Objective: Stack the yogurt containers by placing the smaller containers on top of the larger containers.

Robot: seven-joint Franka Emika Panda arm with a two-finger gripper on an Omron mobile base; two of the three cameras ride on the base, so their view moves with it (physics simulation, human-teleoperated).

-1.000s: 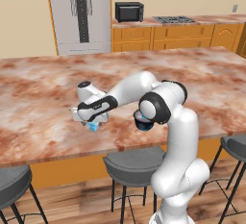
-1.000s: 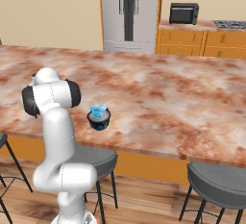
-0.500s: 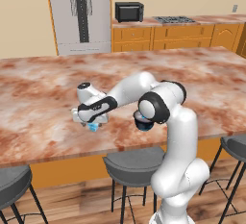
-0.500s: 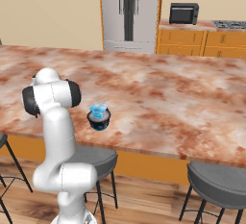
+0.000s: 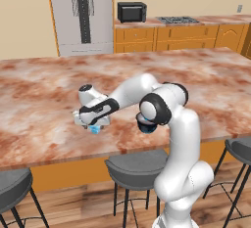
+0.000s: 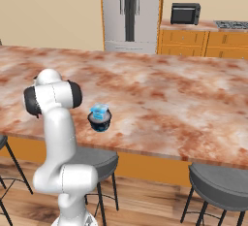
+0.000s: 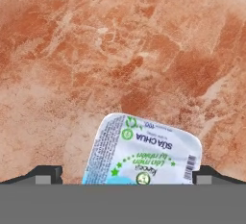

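A: Arm's stretched out low over the marbled red-brown worktop (image 5: 44,90), reaching toward its near edge, and the gripper (image 5: 93,125) sits right over a small light-blue cup (image 5: 94,129). You can just catch a sliver of blue poking out beneath the white hand.

B: And from the hand camera that cup's white printed top (image 7: 143,153) is right there, off-centre between the two dark fingertips (image 7: 45,174), one either side of it.

A: Jaws apart, then?

B: Apart, yes, one tip on each side of the lid. Whether they touch the cup's walls, I cannot tell; the tips barely show.

A: Fair. Now look further along the near edge, on the arm's right. There's the dark round cup (image 6: 100,121) standing upright on the worktop, close to the front edge.

B: With the other light-blue cup (image 6: 99,111) sitting on top of it. White lid up, slightly skewed on the grey rim but resting there.

A: In the left base view that stack is mostly tucked behind the elbow joint; only the dark cup's lower part and a bit of blue show under it.

B: So the two blue cups are well apart along the front edge, one stacked, one down on the stone under the hand.

A: Behind it all, the steel fridge (image 5: 81,14), a black microwave (image 5: 131,11) on the back counter, and stools (image 6: 220,184) under the worktop's overhang.
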